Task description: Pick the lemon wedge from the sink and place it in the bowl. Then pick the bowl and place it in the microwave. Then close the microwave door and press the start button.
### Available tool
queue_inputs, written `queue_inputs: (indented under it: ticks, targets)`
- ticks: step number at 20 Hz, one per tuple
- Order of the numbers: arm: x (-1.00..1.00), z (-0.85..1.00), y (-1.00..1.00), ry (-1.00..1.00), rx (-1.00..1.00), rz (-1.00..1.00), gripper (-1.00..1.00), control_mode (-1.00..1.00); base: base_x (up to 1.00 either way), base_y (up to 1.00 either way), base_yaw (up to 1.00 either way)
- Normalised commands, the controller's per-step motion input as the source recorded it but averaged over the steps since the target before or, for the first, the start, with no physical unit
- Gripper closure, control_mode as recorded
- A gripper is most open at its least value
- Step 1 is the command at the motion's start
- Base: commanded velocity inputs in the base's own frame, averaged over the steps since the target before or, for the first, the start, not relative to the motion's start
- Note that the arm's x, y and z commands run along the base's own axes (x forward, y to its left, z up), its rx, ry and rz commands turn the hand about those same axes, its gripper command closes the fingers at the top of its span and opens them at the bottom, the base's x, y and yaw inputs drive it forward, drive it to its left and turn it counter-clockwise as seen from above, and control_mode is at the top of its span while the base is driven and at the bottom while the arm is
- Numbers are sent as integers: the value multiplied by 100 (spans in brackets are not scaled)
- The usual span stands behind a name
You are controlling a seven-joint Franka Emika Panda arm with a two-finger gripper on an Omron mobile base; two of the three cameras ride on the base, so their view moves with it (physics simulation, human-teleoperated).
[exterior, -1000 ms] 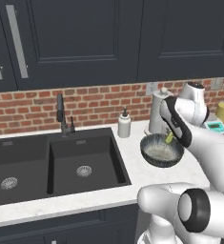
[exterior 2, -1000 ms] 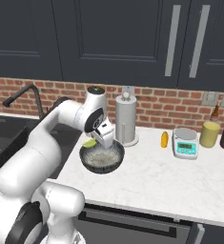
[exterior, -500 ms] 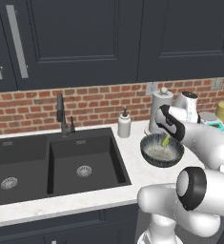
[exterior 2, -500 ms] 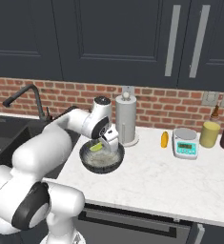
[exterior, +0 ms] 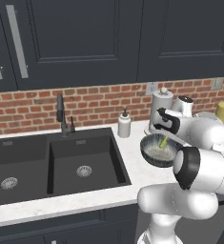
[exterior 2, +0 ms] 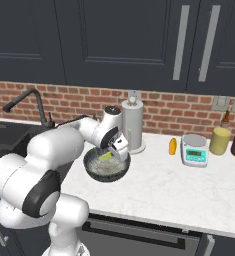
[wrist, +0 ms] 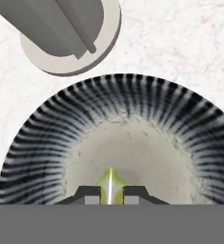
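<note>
— What does your arm (exterior 2: 54,150) look like from the base cameras?

— You've got glossy white, rounded shells with dark grey bands and round caps at the joints, bulky at the lower right of the left view.

— And the fingers (wrist: 90,194)?

— Two small dark tips with pale grey pads, low in your hand view.

Arm bent forward and low, gripper pointing down

The gripper (wrist: 111,194) has its 2 fingers drawn close, pinching the lemon wedge (wrist: 110,183) between their tips; the white forearm reaches ahead from the raised elbow, wrist turned downward.
</note>
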Motion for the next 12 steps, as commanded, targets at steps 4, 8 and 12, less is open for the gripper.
queue_inputs:
  ticks: [4,8,12]
  targets:
    - [4,-41,0,5,0,0,100,-100,0,0,0]
    - [6,-45,0,7,0,0,100,-100,0,0,0]
    - [6,-36,0,3,0,0,100,-100,0,0,0]
